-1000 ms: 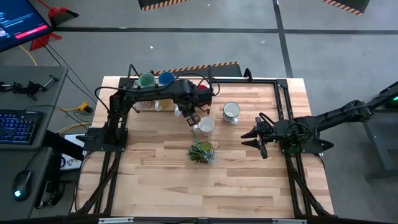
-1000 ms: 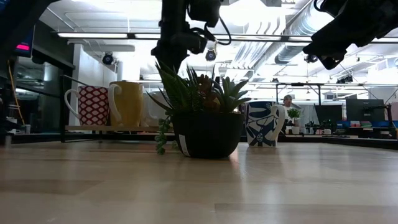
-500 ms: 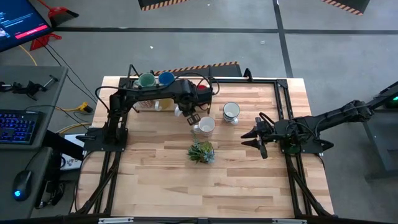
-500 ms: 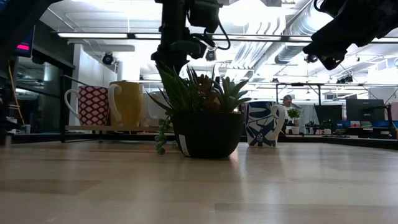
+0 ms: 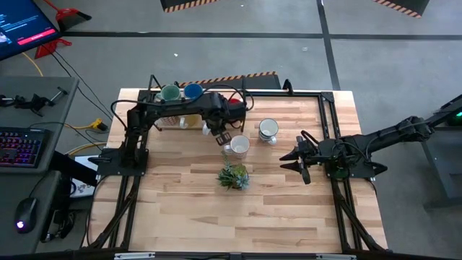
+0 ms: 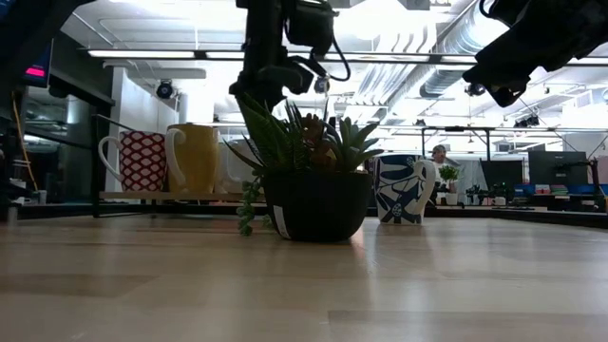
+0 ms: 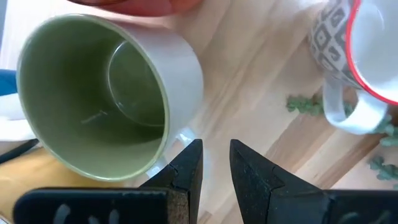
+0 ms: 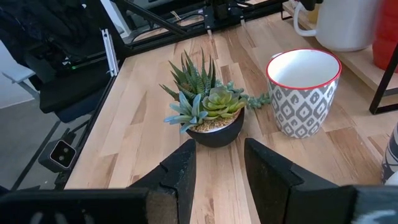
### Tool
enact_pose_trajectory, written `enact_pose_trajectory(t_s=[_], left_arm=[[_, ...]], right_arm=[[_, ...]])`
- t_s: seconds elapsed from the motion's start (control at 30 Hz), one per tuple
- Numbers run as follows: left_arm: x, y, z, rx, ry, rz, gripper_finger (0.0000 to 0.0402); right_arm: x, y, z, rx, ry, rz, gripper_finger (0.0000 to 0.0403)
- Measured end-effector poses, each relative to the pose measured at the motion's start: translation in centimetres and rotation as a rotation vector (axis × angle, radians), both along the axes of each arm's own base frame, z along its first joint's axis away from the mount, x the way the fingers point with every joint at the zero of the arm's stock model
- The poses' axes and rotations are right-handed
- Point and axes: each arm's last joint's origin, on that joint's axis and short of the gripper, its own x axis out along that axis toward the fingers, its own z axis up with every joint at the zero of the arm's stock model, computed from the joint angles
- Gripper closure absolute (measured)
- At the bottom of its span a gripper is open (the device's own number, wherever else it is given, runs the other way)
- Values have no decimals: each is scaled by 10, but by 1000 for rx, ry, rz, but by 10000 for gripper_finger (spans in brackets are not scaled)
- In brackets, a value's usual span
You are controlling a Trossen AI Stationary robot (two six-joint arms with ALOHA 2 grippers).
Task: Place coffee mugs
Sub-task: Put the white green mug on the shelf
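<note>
Two mugs stand free beyond the plant [image 5: 234, 175]: a red-rimmed patterned mug [image 5: 237, 146] and a blue-patterned mug [image 5: 268, 130]. Left gripper [image 5: 221, 137], part open and empty, hangs above them; right gripper [image 5: 294, 160] waits beside, released

Robotics lab inside open-plan office or workshop space. Wooden bench [image 5: 274, 202] carries two dark robot arms on black frame. Bare grey concrete floor [image 5: 216, 61] with black tape lines, yellow-black hazard strips [image 5: 189, 4]. Side desk holds backlit keyboard [image 5: 20, 146], mouse [image 5: 26, 214], monitor [image 5: 22, 25] with red-lit screen. Low view: exposed ceiling ducts [image 6: 446, 47], strip lights, rows of desks with monitors [image 6: 554, 167] beyond bench, person [image 6: 439, 155] far back.
</note>
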Motion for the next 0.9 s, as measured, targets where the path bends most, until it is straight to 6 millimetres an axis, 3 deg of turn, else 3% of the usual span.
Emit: enact_pose_trajectory(t_s=[0.9], left_arm=[[-9, 20, 0, 41, 43, 53, 330]], right_arm=[[0, 0, 0, 28, 3, 6, 286]])
